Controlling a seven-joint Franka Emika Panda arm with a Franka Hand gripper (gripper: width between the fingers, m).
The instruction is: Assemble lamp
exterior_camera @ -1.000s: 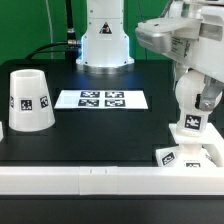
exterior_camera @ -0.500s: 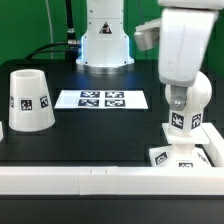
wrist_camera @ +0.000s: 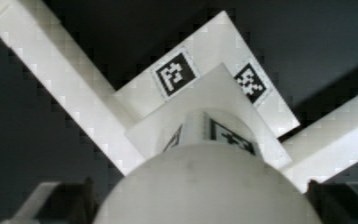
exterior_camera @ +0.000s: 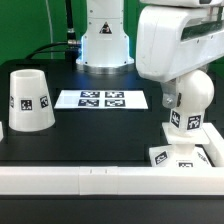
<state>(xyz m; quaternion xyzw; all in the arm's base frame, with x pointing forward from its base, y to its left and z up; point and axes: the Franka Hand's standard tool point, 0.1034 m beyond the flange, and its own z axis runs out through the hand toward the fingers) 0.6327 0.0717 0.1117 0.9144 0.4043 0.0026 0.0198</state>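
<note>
- Item 1, base [exterior_camera: 186, 156]: flat square white part with tags. It lies at the exterior view's right, tucked against the white front rail [exterior_camera: 80, 181] of the black table [exterior_camera: 100, 135].
- Item 2, bulb post [exterior_camera: 184, 122]: upright on the base, tag facing the camera. The wrist view shows its rounded top directly below the camera, centred over the base.
- Item 3, shade [exterior_camera: 28, 100]: standing alone at the exterior view's left, wide end down, well apart from the other 2 parts.
- Fixture, marker board [exterior_camera: 103, 99]: flat on the table between the shade and the base, carrying nothing.
- Gripper [wrist_camera: 194, 203]: directly above the bulb post, with 1 dark finger [wrist_camera: 55, 203] showing on either side of the round top. Contact is not visible, so a grip on the post cannot be confirmed.
- Progress, as judged: 2 of 3 parts stand together, though whether the post is fully seated cannot be read.
- Outstanding: the shade has not yet been fetched or fitted over the bulb post.
</note>
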